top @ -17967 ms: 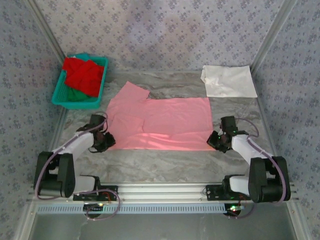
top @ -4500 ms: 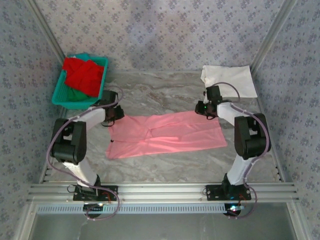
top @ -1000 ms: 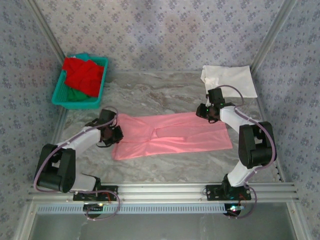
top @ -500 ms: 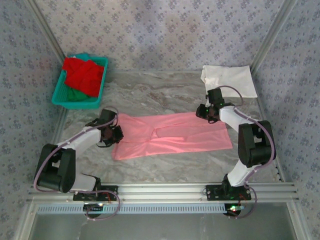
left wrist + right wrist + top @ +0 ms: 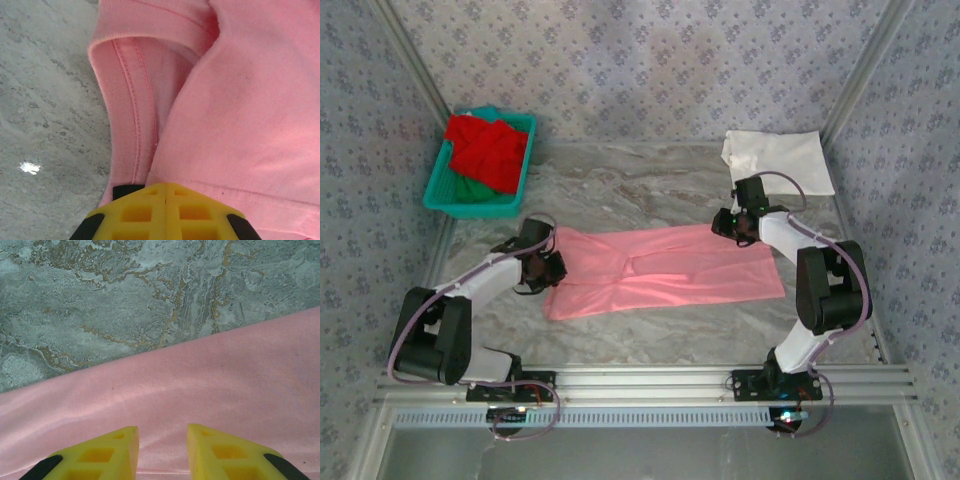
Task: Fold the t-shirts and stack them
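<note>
Left end effector (image 5: pixel 166 187): you see the yellow fingers pressed together, tips over the sleeve hem at the left end of the pink t-shirt (image 5: pixel 660 268). You cannot tell whether cloth is pinched.
Right end effector (image 5: pixel 162 432): fingers narrowly apart, holding nothing, over the shirt's far edge near its right end.
Pink t-shirt: lies flat as a long band mid-desk (image 5: pixel 640 185), between the arms.
White t-shirt (image 5: pixel 778 162): far right corner of the desk.
Red t-shirt (image 5: pixel 488 150): heaped on the green t-shirt (image 5: pixel 470 190) in the teal basket (image 5: pixel 434 186), far left.
</note>
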